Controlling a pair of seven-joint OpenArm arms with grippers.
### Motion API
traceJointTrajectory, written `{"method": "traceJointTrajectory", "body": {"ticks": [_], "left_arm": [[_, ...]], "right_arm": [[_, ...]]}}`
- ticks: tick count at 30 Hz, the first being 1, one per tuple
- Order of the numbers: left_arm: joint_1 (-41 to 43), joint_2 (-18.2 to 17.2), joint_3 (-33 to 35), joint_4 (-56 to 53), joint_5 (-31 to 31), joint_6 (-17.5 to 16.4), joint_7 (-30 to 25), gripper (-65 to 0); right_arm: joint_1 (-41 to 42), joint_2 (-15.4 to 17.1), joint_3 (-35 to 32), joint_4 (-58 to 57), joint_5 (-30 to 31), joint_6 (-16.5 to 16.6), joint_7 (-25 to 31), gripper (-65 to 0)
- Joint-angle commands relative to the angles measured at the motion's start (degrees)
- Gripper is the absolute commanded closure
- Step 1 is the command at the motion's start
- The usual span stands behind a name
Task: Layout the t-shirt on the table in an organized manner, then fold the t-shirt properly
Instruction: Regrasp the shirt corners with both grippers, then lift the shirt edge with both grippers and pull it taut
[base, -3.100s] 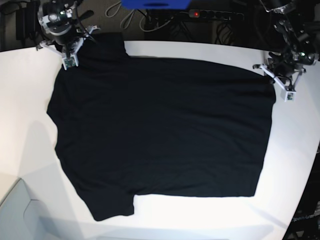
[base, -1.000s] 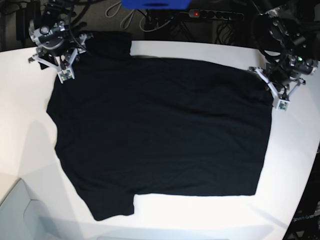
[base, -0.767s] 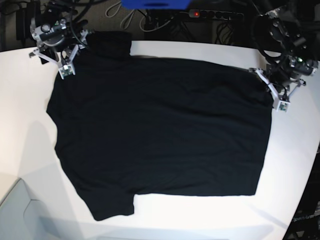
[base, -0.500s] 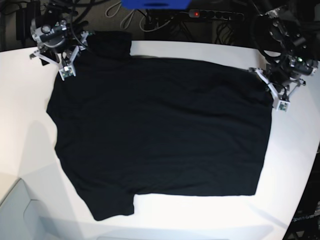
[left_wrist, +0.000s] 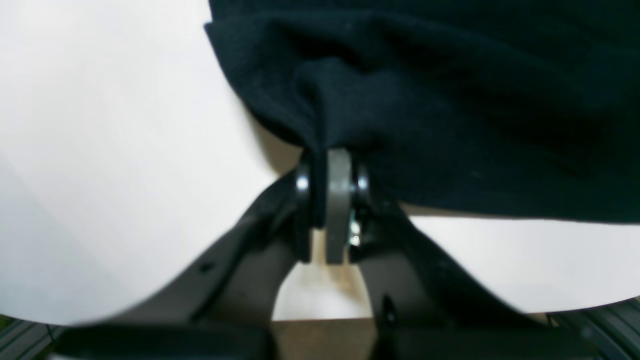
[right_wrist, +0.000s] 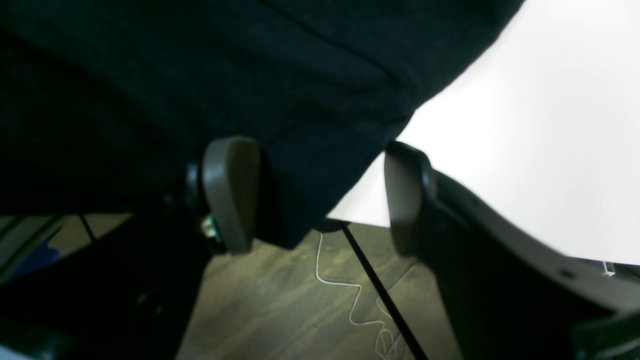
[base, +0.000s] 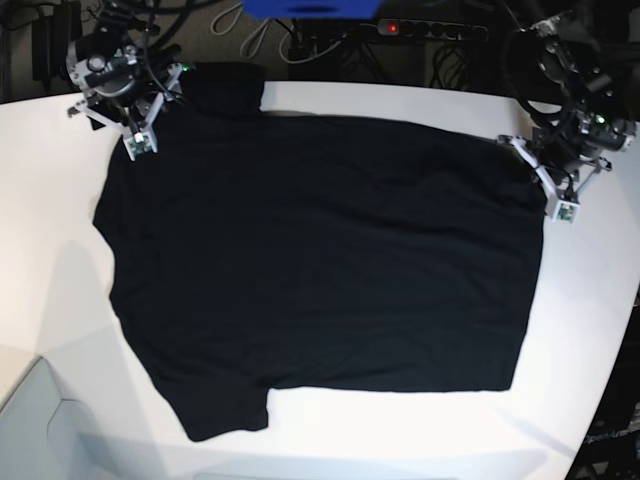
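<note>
Left end effector (left_wrist: 332, 200): pads pressed together on a pinch of the t-shirt (base: 320, 260) at its hem corner, at the desk's (base: 60, 200) far right edge in the base view. Right end effector (right_wrist: 320, 195): pads spread wide apart, with the far sleeve's edge hanging loose between them and touching only the left-hand pad; no grip was apparent. That sleeve overhung the far edge of the desk, where floor and a white cable (right_wrist: 360, 295) showed beneath.

The t-shirt lay spread nearly flat across the middle of the desk, its body smooth, with the collar end toward the base view's left and the hem toward its right. The near sleeve lay flat at the lower left. The layout step appeared almost complete; the far sleeve remained to be drawn fully onto the desk, and no fold had yet been made.

No label, brand or writing was legible in any view.
</note>
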Motion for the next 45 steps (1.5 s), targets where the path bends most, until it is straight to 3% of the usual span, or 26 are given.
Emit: {"method": "traceJointTrajectory", "body": {"ticks": [1, 3, 5, 12, 18, 25, 41, 45], "left_arm": [[-0.40, -0.77, -0.11, 1.35, -0.58, -0.06, -0.70, -0.1], [-0.40, -0.77, -0.11, 1.35, -0.58, -0.06, -0.70, -0.1], [-0.40, -0.77, -0.11, 1.43, -0.58, -0.06, -0.70, -0.1], [-0.32, -0.77, -0.38, 1.43, -0.67, -0.06, -0.70, -0.1], [-0.32, -0.77, -0.11, 1.52, -0.76, -0.06, -0.70, -0.1], [0.12, -0.77, -0.38, 1.61, -0.84, -0.06, -0.70, -0.1], [0.56, -0.68, -0.29, 6.97, -0.84, -0.06, -0.70, -0.1], [-1.99, 1.78, -0.20, 6.97, -0.41, -0.06, -0.70, -0.1]], "right_arm": [[0.04, 0.10, -0.08, 0.71, 0.05, 0.17, 0.61, -39.4], [0.04, 0.10, -0.08, 0.62, 0.05, 0.17, 0.61, -38.7], [0.04, 0.10, -0.08, 0.01, 0.05, 0.17, 0.61, -34.0], [2.24, 0.45, 0.09, -6.41, -0.04, 0.17, 0.25, -0.3], [2.32, 0.45, 0.09, -4.91, -0.04, 0.17, 0.25, 0.0], [1.89, 0.36, 0.18, 4.76, -0.04, 0.17, 0.25, 0.0], [7.86, 1.24, 0.97, 4.76, -0.13, 0.17, 0.25, 0.0], [10.85, 1.33, 0.89, 3.09, -0.13, 0.17, 0.25, 0.0]]}}
